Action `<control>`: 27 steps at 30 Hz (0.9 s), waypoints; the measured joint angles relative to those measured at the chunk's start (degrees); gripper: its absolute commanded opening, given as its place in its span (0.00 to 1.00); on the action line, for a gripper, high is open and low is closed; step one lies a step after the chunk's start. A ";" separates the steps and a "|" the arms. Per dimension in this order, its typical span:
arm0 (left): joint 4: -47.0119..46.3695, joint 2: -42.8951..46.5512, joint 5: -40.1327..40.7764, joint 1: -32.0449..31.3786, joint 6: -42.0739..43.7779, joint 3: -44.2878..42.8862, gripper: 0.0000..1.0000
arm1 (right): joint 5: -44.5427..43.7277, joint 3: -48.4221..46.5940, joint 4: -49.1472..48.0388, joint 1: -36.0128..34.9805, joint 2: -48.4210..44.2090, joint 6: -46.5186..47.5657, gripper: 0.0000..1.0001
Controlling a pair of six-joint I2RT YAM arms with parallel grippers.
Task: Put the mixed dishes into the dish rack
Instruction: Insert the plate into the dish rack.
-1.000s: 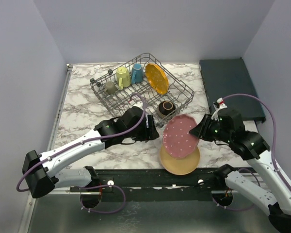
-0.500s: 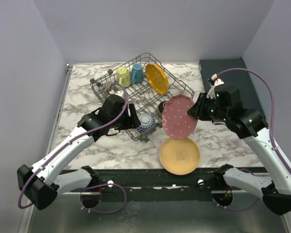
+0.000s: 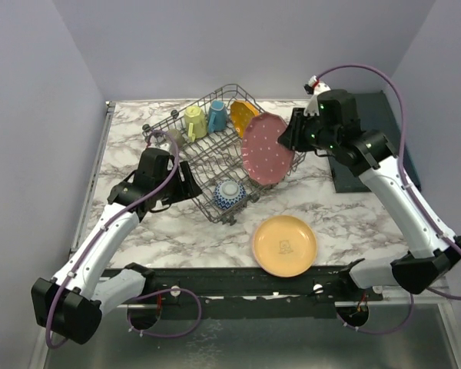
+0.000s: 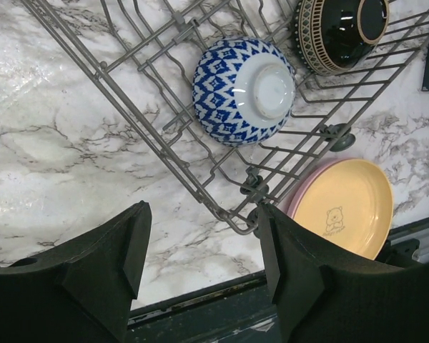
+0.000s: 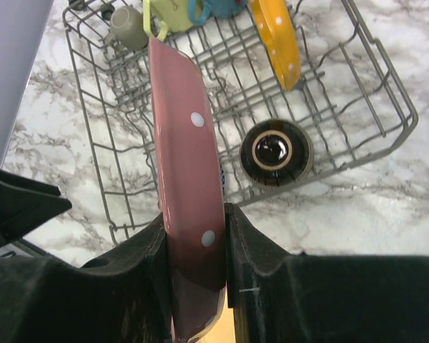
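My right gripper (image 3: 290, 138) (image 5: 193, 229) is shut on a pink white-dotted plate (image 3: 266, 148) (image 5: 182, 128), held on edge above the grey wire dish rack (image 3: 202, 101) (image 5: 388, 71). The rack holds an orange dotted plate (image 3: 244, 115), a yellow-green mug (image 3: 194, 121), a blue mug (image 3: 217, 115), a small grey cup (image 5: 129, 27), a dark brown bowl (image 5: 275, 151) (image 4: 341, 32) and a blue-white bowl (image 3: 229, 194) (image 4: 243, 89). My left gripper (image 3: 188, 186) (image 4: 200, 229) is open and empty beside the rack's near corner (image 4: 129, 111).
A yellow plate (image 3: 284, 244) (image 4: 343, 207) with a bear print lies on the marble table near the front edge, a pink rim (image 4: 300, 200) showing under it. A dark flat tray (image 3: 361, 127) lies at the back right, under my right arm.
My right gripper has carried the pink plate up and back from above the yellow plate to over the rack. My left gripper left the blue-white bowl in the rack and drew back left.
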State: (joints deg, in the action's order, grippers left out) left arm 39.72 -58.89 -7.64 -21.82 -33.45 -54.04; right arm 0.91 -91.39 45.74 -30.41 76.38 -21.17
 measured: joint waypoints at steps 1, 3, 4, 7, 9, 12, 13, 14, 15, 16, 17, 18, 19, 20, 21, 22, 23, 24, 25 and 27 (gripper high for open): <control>-0.52 0.15 -0.55 0.37 0.13 0.81 0.67 | 0.00 -0.68 -0.63 0.00 0.96 0.44 0.00; -1.38 0.55 -1.09 0.79 0.31 2.32 0.67 | 0.00 -2.14 -2.01 0.00 3.13 1.70 0.00; -1.95 0.87 -1.42 0.85 0.37 3.48 0.67 | 0.02 -2.75 -2.75 0.00 4.20 2.27 0.00; -2.64 1.90 -2.21 0.87 0.55 5.90 0.67 | 0.00 -4.22 -4.66 0.00 7.17 4.15 0.00; -2.89 2.73 -2.54 0.87 0.72 6.69 0.67 | 0.00 -5.01 -5.66 0.00 8.74 5.27 0.00; -3.65 3.63 -2.64 0.87 0.83 6.75 0.67 | -0.02 -5.79 -7.52 0.00 10.99 7.41 0.00; -3.91 4.00 -2.67 0.87 0.90 6.75 0.67 | -0.07 -5.97 -8.00 0.00 11.54 8.11 0.00; -4.07 4.26 -2.69 0.87 0.94 6.75 0.67 | -0.09 -6.05 -8.87 0.00 12.24 8.96 0.01; -4.22 4.44 -2.69 0.87 0.96 6.78 0.67 | -0.09 -6.05 -9.64 0.00 12.83 9.60 0.00; -4.44 4.61 -2.67 0.87 0.94 6.86 0.67 | -0.09 -6.05 -10.25 0.00 13.29 10.29 0.00; -4.52 4.79 -2.67 0.87 0.94 6.97 0.67 | -0.11 -6.05 -10.84 0.00 13.84 10.84 0.00; -4.57 4.94 -2.64 0.87 0.94 7.06 0.67 | -0.11 -6.05 -11.47 0.00 14.34 11.45 0.00; -4.59 5.27 -2.62 0.87 0.94 7.21 0.67 | -0.11 -6.05 -12.26 0.00 14.86 12.07 0.00; -4.61 5.42 -2.62 0.87 0.94 7.30 0.67 | -0.13 -6.03 -13.11 0.00 15.30 12.55 0.00; -4.66 5.64 -2.62 0.87 0.94 7.34 0.67 | -0.13 -5.97 -14.05 0.00 15.72 13.05 0.01; -4.70 5.75 -2.60 0.87 0.94 7.37 0.67 | -0.13 -5.79 -15.19 0.00 16.04 13.44 0.00; -4.79 5.77 -2.60 0.87 0.94 7.37 0.67 | -0.13 -5.53 -16.37 0.00 16.31 13.77 0.00; -4.87 5.77 -2.56 0.87 0.94 7.37 0.67 | -0.15 -5.27 -17.44 -0.02 16.55 13.99 0.00; -4.90 5.75 -2.49 0.87 0.94 7.37 0.67 | -0.15 -5.16 -18.23 -0.02 16.76 14.16 0.00; -4.92 5.75 -2.38 0.87 0.94 7.37 0.67 | -0.70 -5.11 -20.00 -0.46 17.51 14.91 0.00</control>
State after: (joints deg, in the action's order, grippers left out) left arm 34.81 -53.15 -10.02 -20.95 -32.51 -46.68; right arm 0.21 -96.51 25.74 -30.87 93.89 -6.26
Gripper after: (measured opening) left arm 0.672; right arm 0.296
